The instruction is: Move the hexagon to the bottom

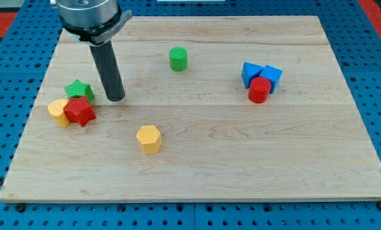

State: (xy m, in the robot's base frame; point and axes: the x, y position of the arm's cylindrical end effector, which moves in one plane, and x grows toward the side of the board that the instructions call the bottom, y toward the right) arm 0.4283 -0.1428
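The yellow hexagon block [149,138] lies on the wooden board [241,160], left of centre and below the middle. My tip [116,98] rests on the board up and to the left of the hexagon, apart from it. The tip is just right of a green star block [79,90].
A red star block [80,111] and a yellow heart-like block [59,112] sit below the green star at the view's left. A green cylinder [178,59] stands near the top centre. Two blue blocks [253,73] [272,76] and a red cylinder [260,90] cluster at the right.
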